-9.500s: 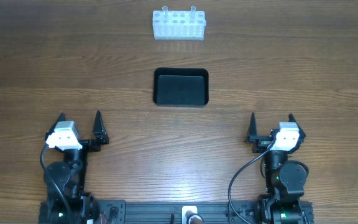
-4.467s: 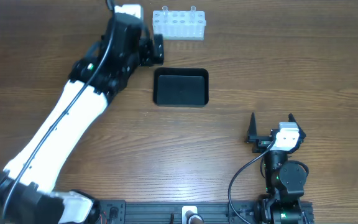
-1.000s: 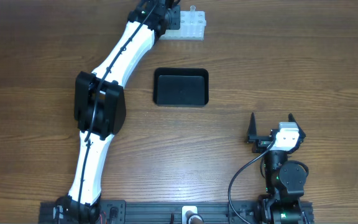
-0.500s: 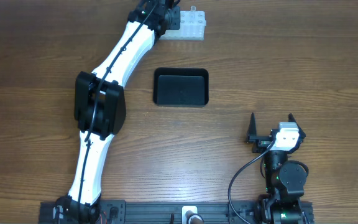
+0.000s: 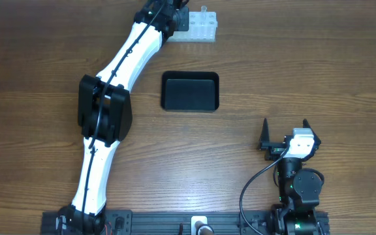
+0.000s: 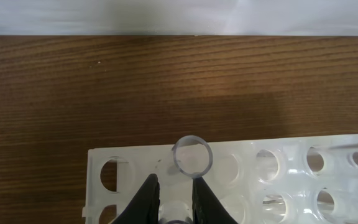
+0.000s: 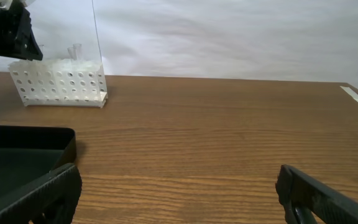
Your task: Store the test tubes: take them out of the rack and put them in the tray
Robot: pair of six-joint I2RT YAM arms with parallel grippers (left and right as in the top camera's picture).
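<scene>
The white test tube rack (image 5: 198, 27) stands at the far edge of the table, with the black tray (image 5: 190, 91) in front of it holding nothing. My left gripper (image 6: 176, 198) is over the rack's left end. Its fingers are closed around a clear test tube (image 6: 192, 156) that stands upright in a rack (image 6: 241, 171) hole. A second tube (image 5: 203, 10) stands near the rack's right end. My right gripper (image 5: 284, 132) rests open near its base, well short of the tray (image 7: 17, 152). From there, the rack (image 7: 58, 83) shows far off.
The left arm (image 5: 126, 62) stretches diagonally across the left half of the table, passing left of the tray. A white wall (image 7: 229, 37) rises behind the table's far edge. Bare wood (image 5: 305, 72) lies to the right of the tray and rack.
From its rest pose, the left arm swung out to the rack and came down on the left tube. Over the last second nothing has moved. The right arm stayed still throughout.
</scene>
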